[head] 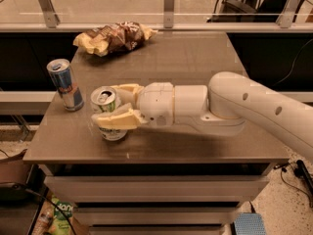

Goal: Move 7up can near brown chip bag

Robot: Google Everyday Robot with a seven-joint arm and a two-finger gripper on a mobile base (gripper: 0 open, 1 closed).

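Observation:
The 7up can (105, 105), short and white with a silver top, stands upright near the table's front left. My gripper (113, 106) reaches in from the right, and its pale yellow fingers (117, 120) are shut around the can's body, one in front and one behind. The brown chip bag (113, 36), dark brown with pale yellow ends, lies at the table's far left edge, well behind the can. The white arm (234, 106) stretches across the table's right half.
A taller slim blue and silver can (65, 84) stands upright just left of the 7up can, near the brown table's (195, 58) left edge. A rail with metal posts runs behind the table. Shelves sit below the tabletop.

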